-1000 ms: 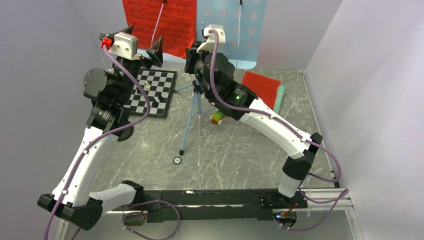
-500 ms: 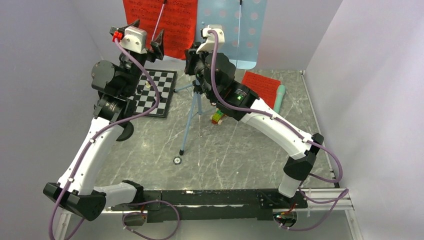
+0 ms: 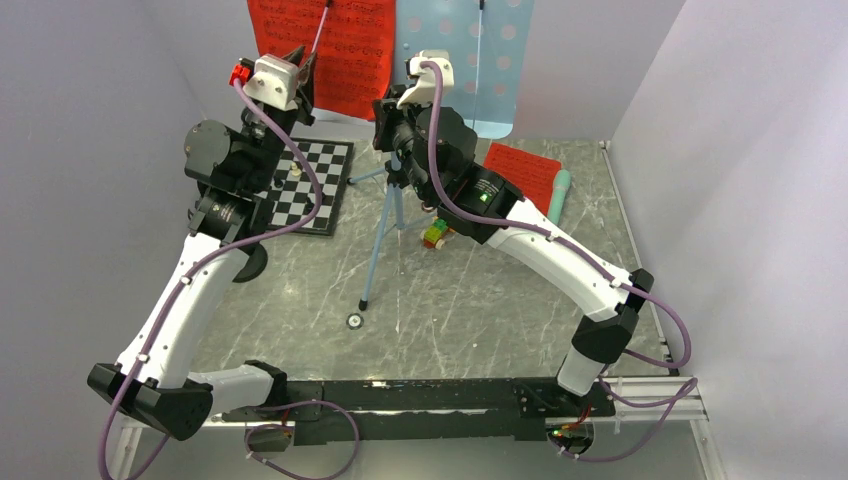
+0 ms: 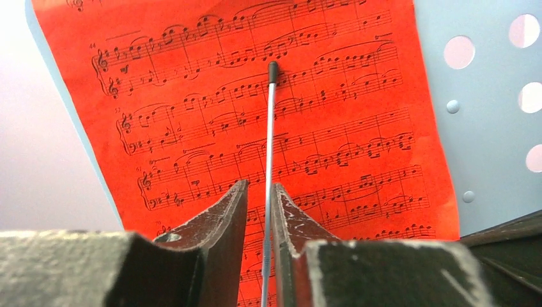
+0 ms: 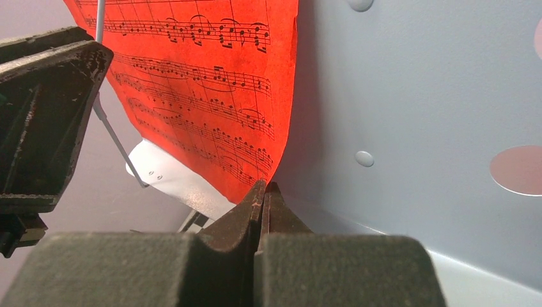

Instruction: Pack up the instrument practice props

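Note:
The light blue music stand (image 3: 495,70) rises on its tripod (image 3: 385,235) at the back. A red sheet-music page (image 3: 350,50) (image 4: 332,128) lies against it under a thin wire page holder (image 4: 270,128). My left gripper (image 3: 300,70) (image 4: 259,185) is up at that page. Its jaws stand a narrow gap apart around the wire, which rests against the right finger. My right gripper (image 3: 385,105) (image 5: 265,184) is shut, its tips at the page's lower corner by the stand's ledge. Whether it pinches the paper is unclear. Another red page (image 3: 522,172) and the mint-green microphone (image 3: 560,195) lie on the table at right.
A chessboard (image 3: 320,185) with pieces lies back left, under the left arm. A small multicoloured block toy (image 3: 434,235) sits beside the tripod. A black round shape (image 3: 250,262) shows behind the left forearm. A small ring (image 3: 354,321) lies near the tripod's front foot. Walls close in on three sides.
My left gripper has moved slightly right at the red page. Its jaws went from wide open to a narrow gap around the wire. The right arm barely moved.

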